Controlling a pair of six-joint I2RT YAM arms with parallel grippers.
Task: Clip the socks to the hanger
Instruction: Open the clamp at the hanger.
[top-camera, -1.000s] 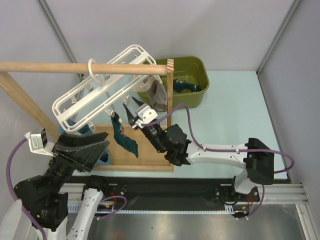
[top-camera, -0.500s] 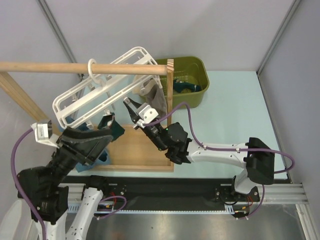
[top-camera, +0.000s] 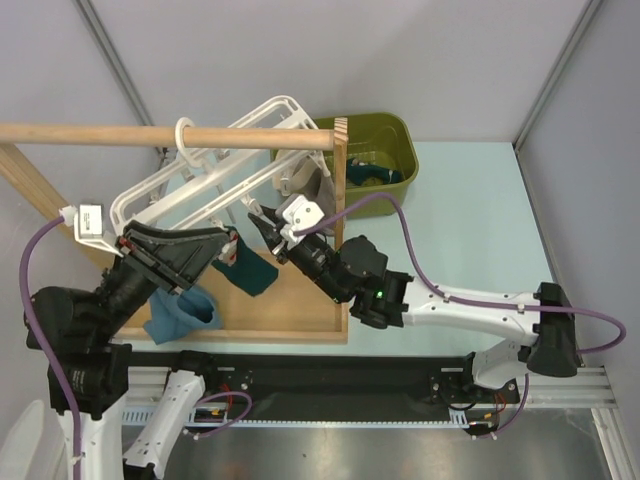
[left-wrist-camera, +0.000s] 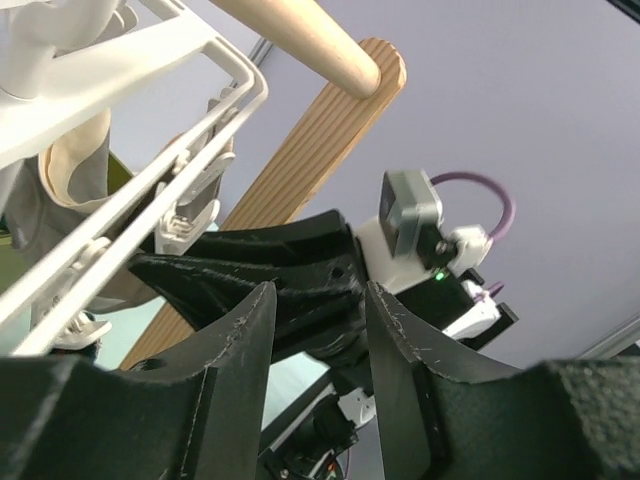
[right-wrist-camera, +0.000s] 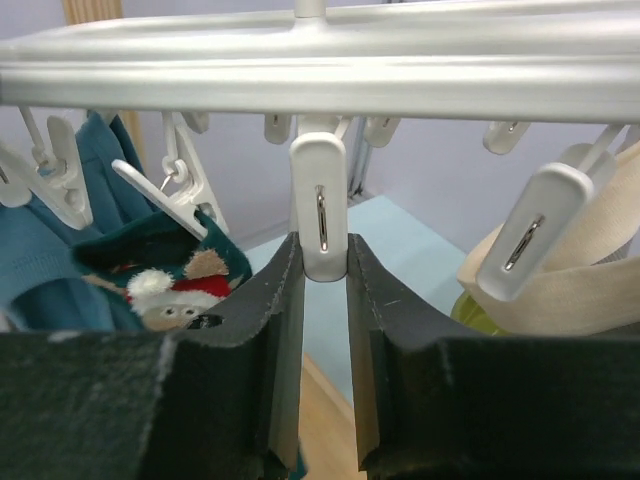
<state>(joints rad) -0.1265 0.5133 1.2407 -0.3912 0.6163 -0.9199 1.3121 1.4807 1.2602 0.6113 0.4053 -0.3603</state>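
Within the right gripper (right-wrist-camera: 321, 248), one hanger clip peg (right-wrist-camera: 322, 190)

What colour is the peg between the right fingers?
The clip peg is white with a silver metal spring; clearest in the right wrist view.

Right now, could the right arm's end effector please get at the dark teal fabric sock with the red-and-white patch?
Probably yes, once it lets go: the right end effector is closed on a white plastic clip peg, and the dark teal fabric sock hangs close beside it with nothing between.
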